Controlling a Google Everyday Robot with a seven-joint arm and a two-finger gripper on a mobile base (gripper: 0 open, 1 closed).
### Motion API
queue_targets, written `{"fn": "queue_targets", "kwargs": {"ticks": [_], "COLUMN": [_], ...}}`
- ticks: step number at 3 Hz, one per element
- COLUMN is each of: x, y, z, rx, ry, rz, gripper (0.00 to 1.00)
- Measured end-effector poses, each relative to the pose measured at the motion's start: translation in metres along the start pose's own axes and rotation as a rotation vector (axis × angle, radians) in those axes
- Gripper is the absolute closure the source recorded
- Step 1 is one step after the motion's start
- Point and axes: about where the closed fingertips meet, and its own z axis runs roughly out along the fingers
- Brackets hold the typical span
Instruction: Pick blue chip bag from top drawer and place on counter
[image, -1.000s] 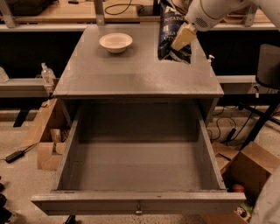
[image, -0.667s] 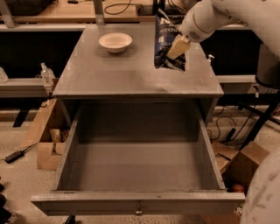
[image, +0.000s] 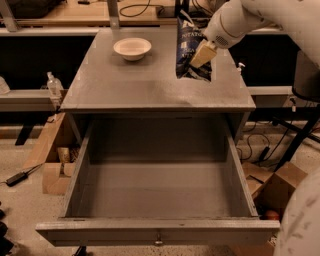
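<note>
Hanging upright over the right rear of the flat matte grey counter (image: 135, 87), the dark navy crinkly chip bag (image: 189, 45) has its long axis near vertical, top edge up. Whether its lower edge touches the surface cannot be told. The white arm's two-finger gripper (image: 202, 55) is opening at the bag's right side, reaching in from the right. The wide grey metal top drawer (image: 155, 232) stands open in front, well apart from the bag.
</note>
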Motion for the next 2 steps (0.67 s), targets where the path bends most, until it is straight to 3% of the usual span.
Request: {"fn": "queue_targets", "kwargs": {"ticks": [2], "x": [-0.0011], "y": [0.0027], "z": [0.0036], "rx": [-0.007], "ry": [0.000], "rz": [-0.002], "gripper": [0.04]}}
